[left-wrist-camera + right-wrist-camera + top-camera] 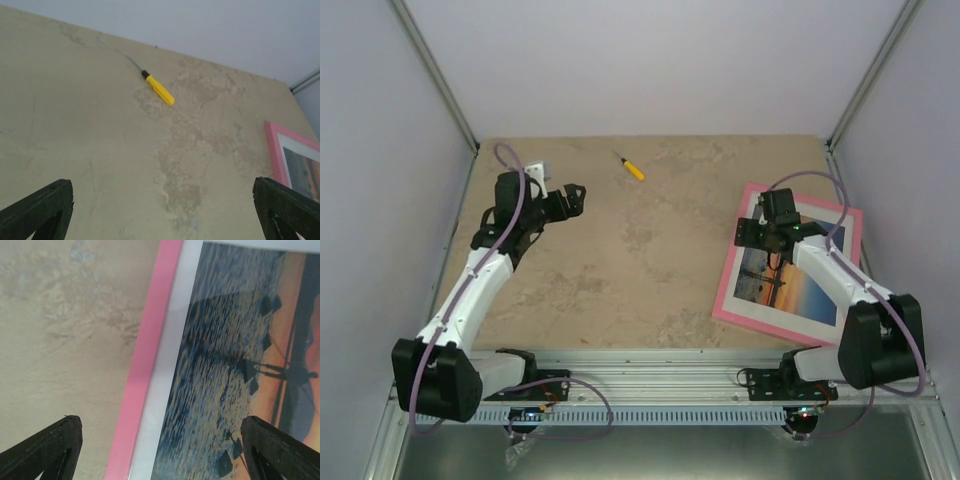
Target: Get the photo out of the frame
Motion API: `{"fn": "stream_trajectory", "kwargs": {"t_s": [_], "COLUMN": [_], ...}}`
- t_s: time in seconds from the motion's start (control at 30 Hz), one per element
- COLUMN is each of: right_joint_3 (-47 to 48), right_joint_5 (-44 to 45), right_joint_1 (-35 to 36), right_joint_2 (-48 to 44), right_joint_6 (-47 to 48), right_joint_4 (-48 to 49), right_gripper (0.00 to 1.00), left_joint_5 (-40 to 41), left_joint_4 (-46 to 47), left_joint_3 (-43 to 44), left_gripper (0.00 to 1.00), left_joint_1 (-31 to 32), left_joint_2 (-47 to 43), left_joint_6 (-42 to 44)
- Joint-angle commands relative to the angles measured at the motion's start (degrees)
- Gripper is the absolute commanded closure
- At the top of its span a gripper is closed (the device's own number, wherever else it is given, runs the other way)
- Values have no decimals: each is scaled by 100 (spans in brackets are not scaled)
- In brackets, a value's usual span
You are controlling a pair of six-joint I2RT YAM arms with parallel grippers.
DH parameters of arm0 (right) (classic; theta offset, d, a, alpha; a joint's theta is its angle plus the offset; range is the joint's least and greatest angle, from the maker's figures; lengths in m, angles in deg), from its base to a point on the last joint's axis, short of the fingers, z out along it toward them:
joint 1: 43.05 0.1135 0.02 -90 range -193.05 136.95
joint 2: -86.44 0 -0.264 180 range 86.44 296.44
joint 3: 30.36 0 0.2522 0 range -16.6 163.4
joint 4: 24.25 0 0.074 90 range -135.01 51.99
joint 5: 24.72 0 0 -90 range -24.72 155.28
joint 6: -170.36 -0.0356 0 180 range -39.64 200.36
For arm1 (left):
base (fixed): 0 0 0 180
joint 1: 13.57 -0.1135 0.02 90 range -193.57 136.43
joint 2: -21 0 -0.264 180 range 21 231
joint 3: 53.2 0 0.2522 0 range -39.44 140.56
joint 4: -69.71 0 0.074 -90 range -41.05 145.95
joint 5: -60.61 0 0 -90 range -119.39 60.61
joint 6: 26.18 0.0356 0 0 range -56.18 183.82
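**Photo Yet to Leave Its Frame**

The sunset photo (788,285) sits inside the pink frame (724,300), which lies face up on the right side of the table (620,260). No part of the removal appears done, so the whole job seems to remain. The right gripper (757,232) hovers over the frame's left edge, fingers spread and holding nothing. The left gripper (572,200), also wide and empty, hangs well apart, near a yellow screwdriver (632,169). No brand, label or legible writing shows anywhere.
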Motion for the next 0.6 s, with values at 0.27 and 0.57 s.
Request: {"fn": "stream_trajectory", "kwargs": {"t_s": [0.27,0.57], "right_joint_3": [255,479], "right_joint_5": [320,318], "right_joint_1": [307,384], "right_joint_2": [1325,1970], "right_joint_6": [-527,-591], "right_joint_4": [724,884], "right_gripper": [27,44], "left_joint_5": [-540,-522], "left_joint_4": [-61,-99], "left_joint_3": [61,87], "left_gripper": [0,0], "left_joint_1": [25,23], "left_joint_2": [756,877], "left_joint_6": [-14,-51]}}
